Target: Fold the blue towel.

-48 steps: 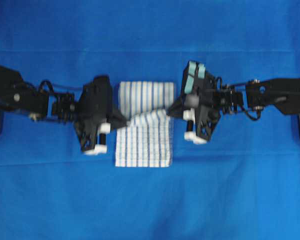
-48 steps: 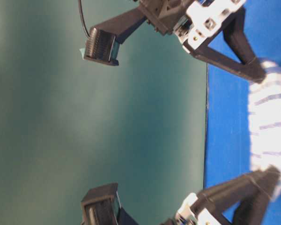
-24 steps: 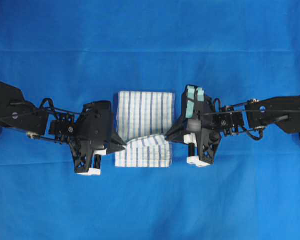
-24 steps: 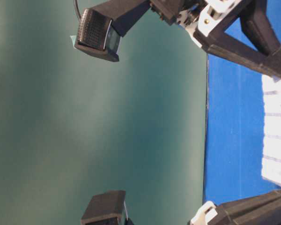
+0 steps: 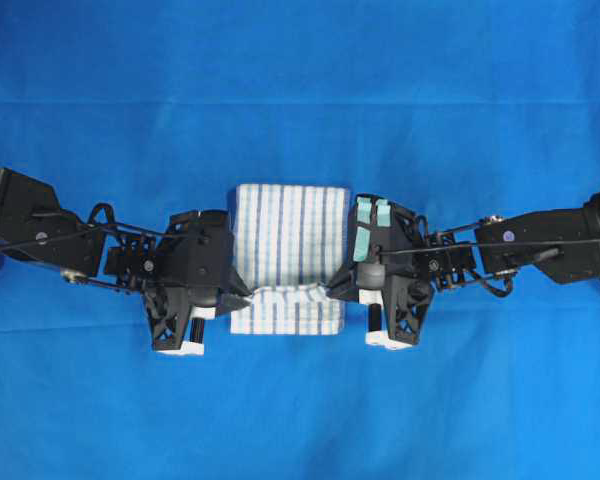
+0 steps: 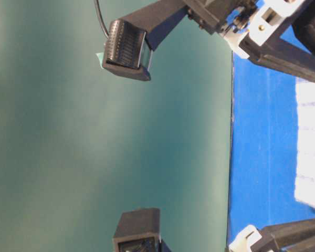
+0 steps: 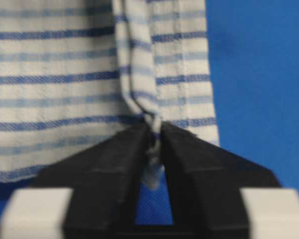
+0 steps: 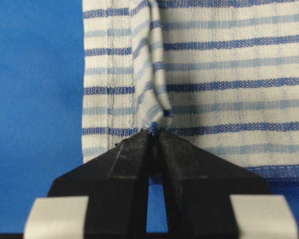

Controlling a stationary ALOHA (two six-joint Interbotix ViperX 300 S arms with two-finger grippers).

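A white blue towel (image 5: pixel 288 225) with dark-blue and light-blue stripes lies on a plain solid-blue sheet (image 5: pixel 300 90); the arms are black.

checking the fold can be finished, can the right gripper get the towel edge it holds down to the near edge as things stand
Probably yes. The right gripper is pinched on the folded edge of the blue towel, already close to its near edge, and the table sheet beyond shows nothing in the path. The left gripper works the opposite side, apart.

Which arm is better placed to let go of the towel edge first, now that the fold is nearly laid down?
Left, marginally. The left tool shows a slight gap around the blue towel edge, while the right tool pinches its edge tightly. Both sit low at opposite sides of the fold, so neither has a positional advantage.
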